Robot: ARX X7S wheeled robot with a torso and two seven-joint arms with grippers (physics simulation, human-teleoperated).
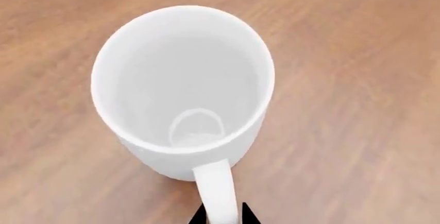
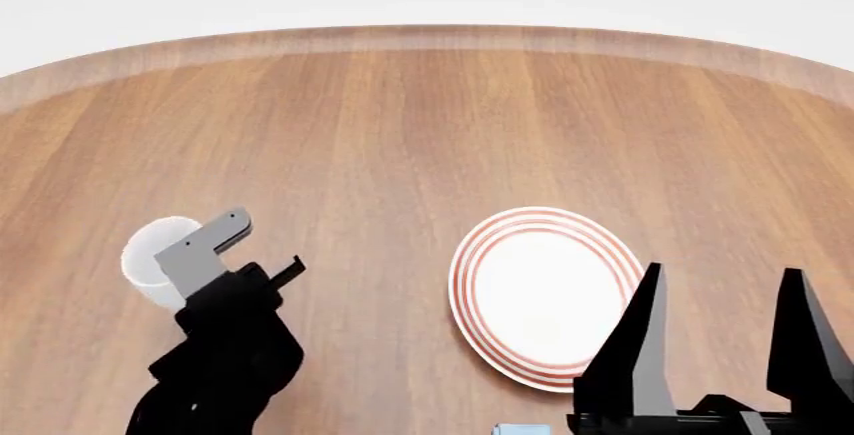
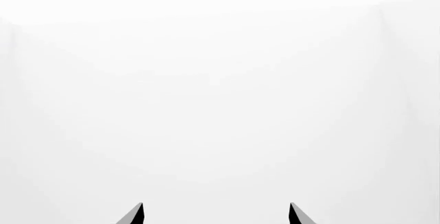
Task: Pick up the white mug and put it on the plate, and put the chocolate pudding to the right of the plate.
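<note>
Mug step. Left gripper (image 1: 223, 219) closed on the loop handle of the glossy white ceramic mug (image 1: 182, 87), standing at table's left. Next: lift, carry to the red-ringed round white plate (image 2: 547, 297). Right gripper (image 2: 721, 340) spread wide, idle.

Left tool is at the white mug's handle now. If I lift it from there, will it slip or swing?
The white mug looks glossy, so the thin handle may slip between the left tool's tips. Held by the handle, the body hangs off-centre and would probably tilt. It looks rigid, empty ceramic.

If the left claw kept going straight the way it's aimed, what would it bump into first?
Probably the loop handle of the plain glossy white ceramic mug: it lies between the left gripper's fingers, pointing at them. Depth is unclear.
</note>
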